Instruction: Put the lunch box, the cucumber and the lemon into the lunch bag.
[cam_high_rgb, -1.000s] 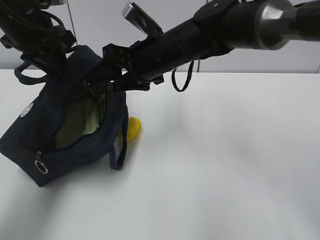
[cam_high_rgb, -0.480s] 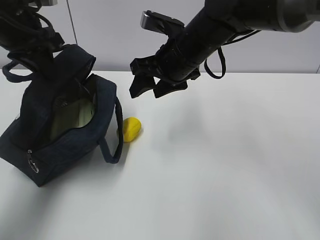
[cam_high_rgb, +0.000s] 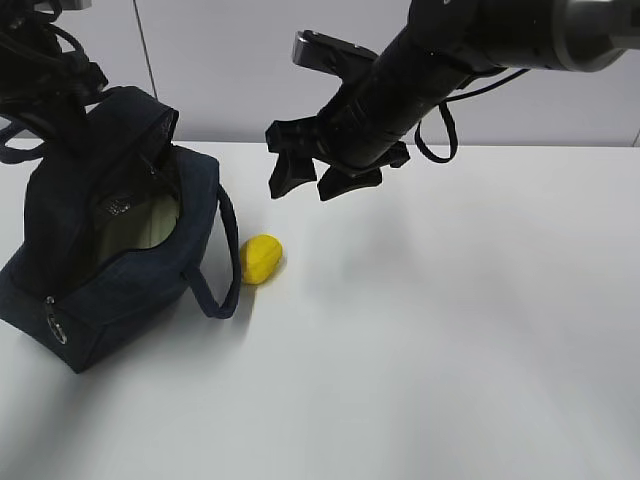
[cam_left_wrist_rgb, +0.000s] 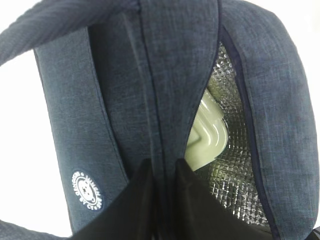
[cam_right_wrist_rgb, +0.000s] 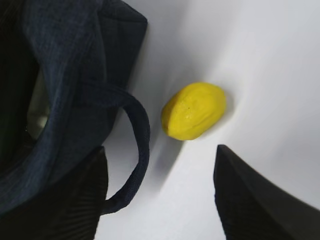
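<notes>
The boxy dark navy fabric lunch bag (cam_high_rgb: 110, 250) stands open on the white surface (cam_high_rgb: 450, 330), its edge pinched by the left pincer (cam_left_wrist_rgb: 162, 172). The right pincer (cam_high_rgb: 315, 178), spread, has moved away from the bag (now above the small yellow lemon (cam_high_rgb: 261, 258)).

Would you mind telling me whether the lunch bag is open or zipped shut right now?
Open. The lunch bag gapes at the top, showing its silver lining and the pale green lunch box inside.

Matt woven-cloth lunch bag (cam_high_rgb: 110, 270), quilted foil lining (cam_left_wrist_rgb: 235, 170)
</notes>
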